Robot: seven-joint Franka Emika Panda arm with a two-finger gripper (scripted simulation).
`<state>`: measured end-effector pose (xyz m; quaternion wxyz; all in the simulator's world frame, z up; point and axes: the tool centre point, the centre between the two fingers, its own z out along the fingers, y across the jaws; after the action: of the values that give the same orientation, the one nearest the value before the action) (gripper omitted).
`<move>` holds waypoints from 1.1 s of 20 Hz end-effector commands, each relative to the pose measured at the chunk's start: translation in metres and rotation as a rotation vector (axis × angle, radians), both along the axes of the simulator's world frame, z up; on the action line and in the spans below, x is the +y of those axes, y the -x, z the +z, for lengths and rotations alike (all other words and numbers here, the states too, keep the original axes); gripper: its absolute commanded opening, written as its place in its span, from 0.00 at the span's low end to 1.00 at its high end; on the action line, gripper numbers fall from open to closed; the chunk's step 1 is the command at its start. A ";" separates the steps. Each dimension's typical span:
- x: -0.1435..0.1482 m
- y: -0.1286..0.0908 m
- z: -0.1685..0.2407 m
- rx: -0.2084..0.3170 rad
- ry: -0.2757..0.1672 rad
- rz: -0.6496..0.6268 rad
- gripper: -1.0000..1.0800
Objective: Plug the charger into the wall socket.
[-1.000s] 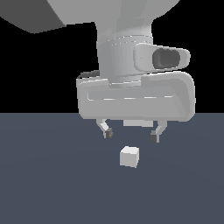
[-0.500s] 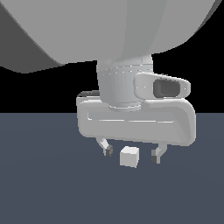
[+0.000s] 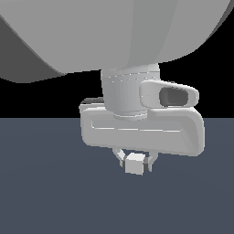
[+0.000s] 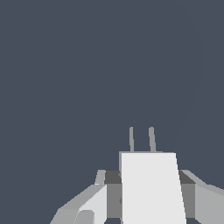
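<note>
The hand [image 3: 135, 162] is clamped on the off-white charger [image 3: 134, 164] above the floor [image 3: 45, 192].

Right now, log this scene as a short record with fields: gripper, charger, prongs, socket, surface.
gripper: gripper lowered over the floor, fingers closed against the charger's two sides
charger: off-white cube between the fingers; in the wrist view it fills the gap between the pads
prongs: two thin grey pins sticking out of the cube's far face
socket: not seen in either view
surface: plain dark blue-grey floor
</note>
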<state>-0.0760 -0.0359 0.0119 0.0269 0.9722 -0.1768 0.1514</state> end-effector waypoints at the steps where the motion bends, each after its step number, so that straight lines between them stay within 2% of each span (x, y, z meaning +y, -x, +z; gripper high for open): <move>1: 0.000 0.000 0.000 0.000 0.000 0.000 0.00; 11: -0.006 -0.010 0.010 -0.001 0.002 0.019 0.00; 22: -0.032 -0.062 0.060 -0.002 0.004 0.110 0.00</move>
<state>-0.0219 -0.0643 0.0637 0.0214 0.9793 -0.1301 0.1538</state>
